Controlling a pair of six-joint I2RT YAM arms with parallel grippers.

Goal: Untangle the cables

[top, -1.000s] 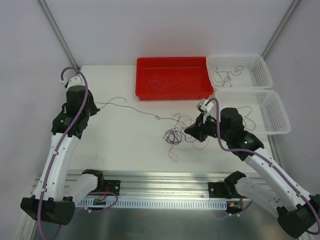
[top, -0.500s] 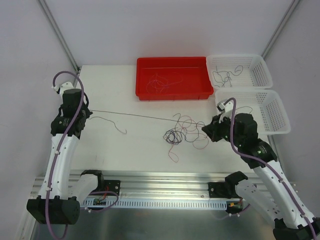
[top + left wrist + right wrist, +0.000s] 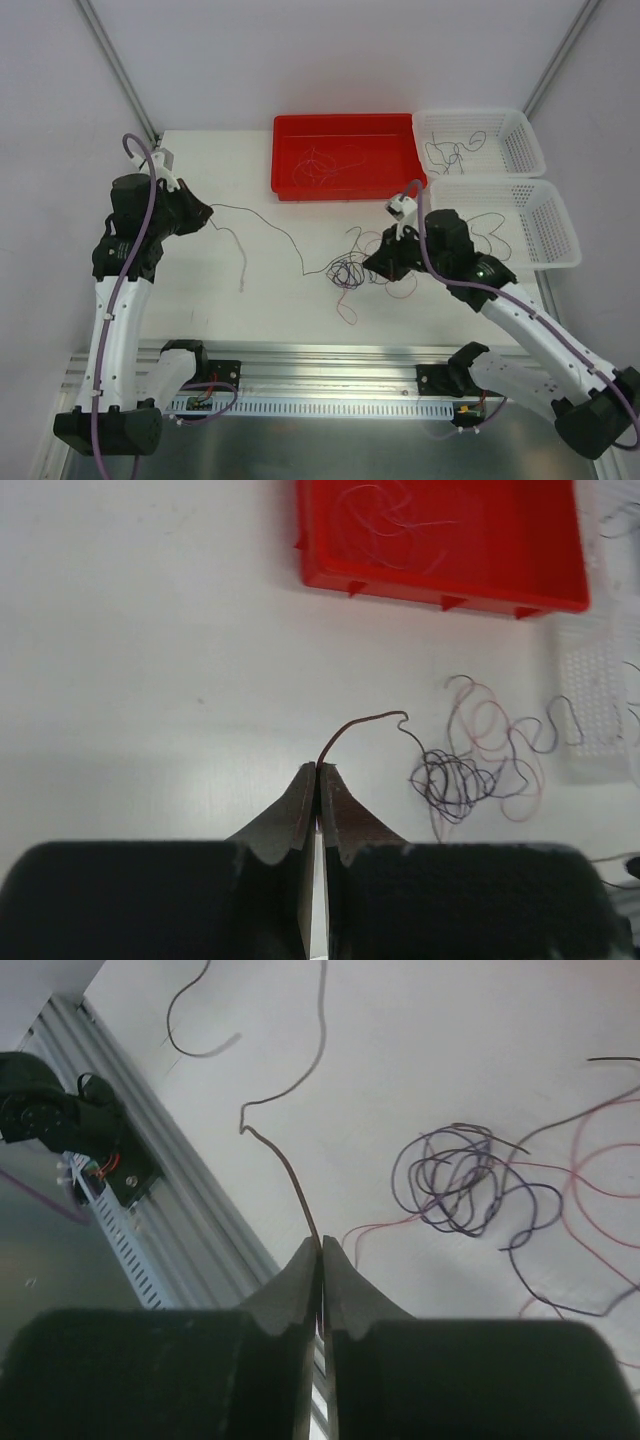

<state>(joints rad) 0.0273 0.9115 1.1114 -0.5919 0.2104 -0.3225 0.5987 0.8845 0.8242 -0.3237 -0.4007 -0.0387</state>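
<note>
The cables form a small knot of dark purple, black and reddish strands (image 3: 348, 272) on the white table, also seen in the left wrist view (image 3: 452, 780) and the right wrist view (image 3: 452, 1182). One separate dark brown strand (image 3: 337, 733) hangs slack above the table between my grippers. My left gripper (image 3: 206, 213) is shut on one part of that strand, its tips (image 3: 317, 770) pinching it. My right gripper (image 3: 371, 262), just right of the knot, is shut on the same thin strand (image 3: 287, 1168) at its tips (image 3: 320, 1246).
A red tray (image 3: 345, 121) with several loose strands stands at the back centre. Two white baskets are at the back right: the far one (image 3: 531, 140) holds dark strands, the near one (image 3: 556, 232) has a dark strand lying inside it. An aluminium rail (image 3: 320, 385) runs along the near edge.
Half a second ago the strand was pulled taut between the two grippers, which were far apart. Both have since moved toward the middle and the strand has gone slack in curves.
</note>
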